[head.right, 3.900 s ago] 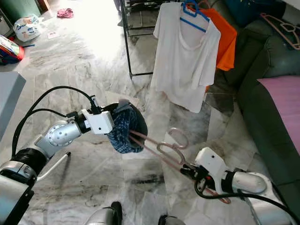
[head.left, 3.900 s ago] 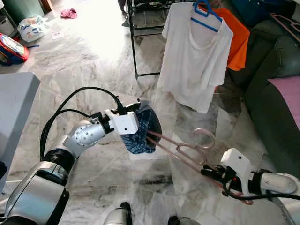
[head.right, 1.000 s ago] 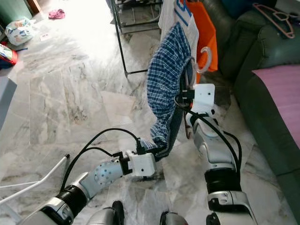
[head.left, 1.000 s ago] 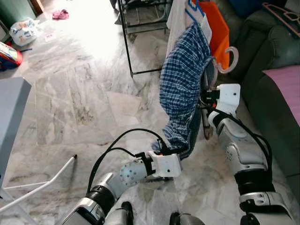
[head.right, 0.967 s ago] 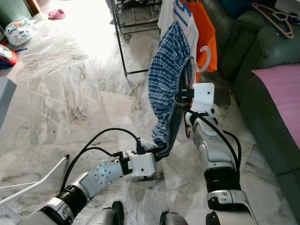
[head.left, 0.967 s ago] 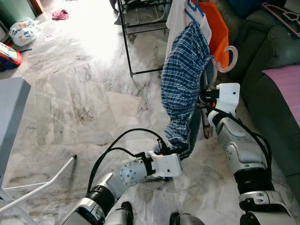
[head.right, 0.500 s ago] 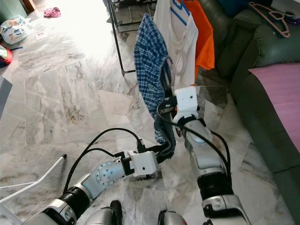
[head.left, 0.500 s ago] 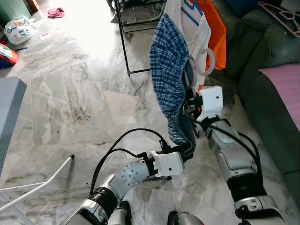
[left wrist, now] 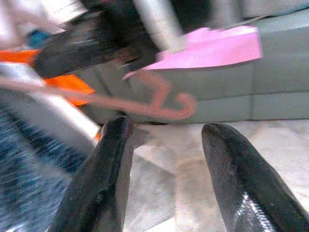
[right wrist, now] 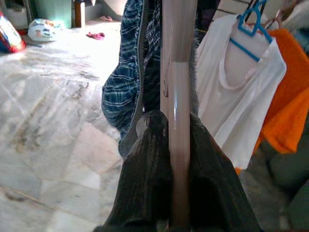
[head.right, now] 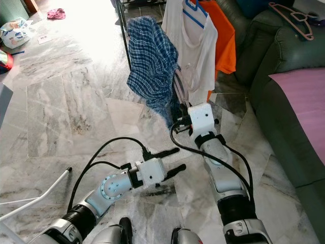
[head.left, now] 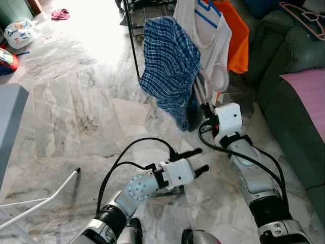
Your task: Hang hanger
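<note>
My right gripper (head.left: pixel 207 109) is shut on the stem of a pink hanger (right wrist: pixel 175 121), held up in front of me. A blue plaid garment (head.left: pixel 170 61) is draped over that hanger and hangs free beside the black drying rack (head.left: pixel 133 46). The hanger's hook (head.left: pixel 219 76) sits against a white T-shirt (head.left: pixel 213 40) that hangs on a blue hanger. My left gripper (head.left: pixel 195 161) is open, low above the floor below the garment, with nothing between its fingers (left wrist: pixel 111 174). In the left wrist view the pink hanger (left wrist: pixel 164 99) shows blurred ahead.
An orange garment (head.left: pixel 238 35) hangs behind the white shirt. A dark green sofa (head.left: pixel 289 66) with a pink cushion (head.left: pixel 310 86) and another pink hanger (head.left: pixel 304 12) stands to the right. A grey table (head.left: pixel 10 117) and a white pole (head.left: pixel 45 198) are at the left.
My left gripper has let go of the garment's lower edge and opened. The right gripper has swung the hanger left toward the rack, and the plaid garment now hangs free.
</note>
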`<state>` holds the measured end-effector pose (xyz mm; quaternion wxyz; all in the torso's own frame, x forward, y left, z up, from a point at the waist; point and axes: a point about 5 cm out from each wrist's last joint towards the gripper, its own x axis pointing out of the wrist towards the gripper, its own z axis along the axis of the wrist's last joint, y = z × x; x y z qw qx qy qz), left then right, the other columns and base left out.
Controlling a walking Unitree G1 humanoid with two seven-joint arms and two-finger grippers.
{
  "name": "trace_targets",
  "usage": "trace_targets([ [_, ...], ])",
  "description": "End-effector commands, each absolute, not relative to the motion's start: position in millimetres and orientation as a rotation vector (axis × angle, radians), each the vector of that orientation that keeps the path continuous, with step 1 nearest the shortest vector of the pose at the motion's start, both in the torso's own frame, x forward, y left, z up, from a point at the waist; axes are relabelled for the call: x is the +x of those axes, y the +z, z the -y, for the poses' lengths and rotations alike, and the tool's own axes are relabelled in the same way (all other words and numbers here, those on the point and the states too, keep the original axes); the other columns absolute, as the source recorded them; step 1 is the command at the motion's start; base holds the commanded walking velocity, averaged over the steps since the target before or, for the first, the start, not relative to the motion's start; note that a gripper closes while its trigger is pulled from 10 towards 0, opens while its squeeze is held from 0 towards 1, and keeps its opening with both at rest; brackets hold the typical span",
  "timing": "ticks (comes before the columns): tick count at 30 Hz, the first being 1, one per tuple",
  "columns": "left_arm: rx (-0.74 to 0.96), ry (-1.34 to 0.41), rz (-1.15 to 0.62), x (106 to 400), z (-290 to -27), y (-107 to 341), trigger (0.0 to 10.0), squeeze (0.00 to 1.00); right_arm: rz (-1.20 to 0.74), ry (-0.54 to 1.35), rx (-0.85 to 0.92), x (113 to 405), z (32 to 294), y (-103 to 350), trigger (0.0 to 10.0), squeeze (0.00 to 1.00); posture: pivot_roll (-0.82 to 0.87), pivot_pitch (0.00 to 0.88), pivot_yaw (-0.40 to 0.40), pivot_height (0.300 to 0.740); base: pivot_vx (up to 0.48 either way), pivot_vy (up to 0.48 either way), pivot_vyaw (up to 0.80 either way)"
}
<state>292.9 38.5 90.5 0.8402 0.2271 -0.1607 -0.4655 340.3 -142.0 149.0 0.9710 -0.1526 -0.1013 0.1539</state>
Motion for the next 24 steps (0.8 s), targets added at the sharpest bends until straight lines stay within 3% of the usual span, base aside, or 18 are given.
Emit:
trace_targets([
  [1, 0.476, -0.937, 0.351, 297.0, -49.4, 94.1, 10.0, 1.00, 0.228, 0.339, -0.343, 337.0, 139.7, 147.1, 10.0, 0.00, 0.02, 0.267, 0.030, 0.740, 0.000, 0.000, 0.00],
  [14, 0.614, -0.740, 0.449, 326.9, -118.3, 138.1, 10.0, 1.00, 0.167, 0.440, -0.420, 312.6, 173.0, 120.4, 10.0, 0.00, 0.04, 0.259, 0.030, 0.740, 0.000, 0.000, 0.00],
  [24, 0.722, -0.770, 0.489, 330.0, -125.5, 150.2, 10.0, 1.00, 0.101, 0.626, -0.370, 298.0, 178.1, 110.5, 10.0, 0.00, 0.04, 0.257, 0.036, 0.740, 0.000, 0.000, 0.00],
])
